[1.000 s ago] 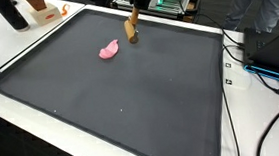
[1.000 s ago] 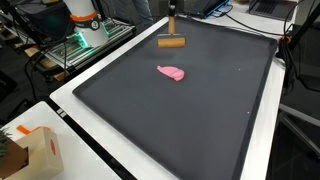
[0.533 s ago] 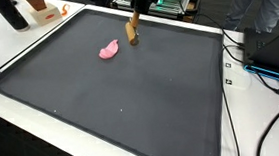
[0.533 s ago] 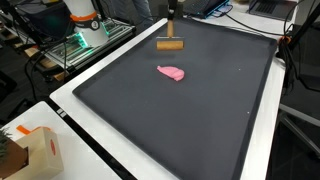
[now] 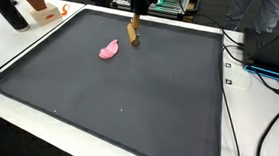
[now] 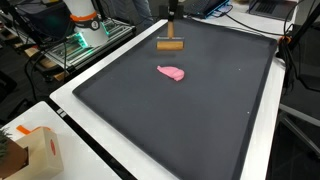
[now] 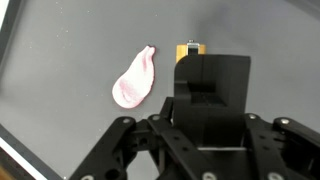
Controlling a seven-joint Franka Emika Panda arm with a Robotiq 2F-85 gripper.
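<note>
The gripper [image 6: 172, 12] had come down slightly since a second earlier, and the wooden roller with it. Nearest on the mat [image 5: 131, 99] lay a pink blob [image 5: 108, 51]. Beyond it hung the roller, its handle held in the gripper. It seemed to be coming down to roll the blob.

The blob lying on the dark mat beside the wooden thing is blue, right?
No, the blob is pink, not blue; the wrist view shows it clearly. It does lie on the dark mat beside the wooden thing.
</note>
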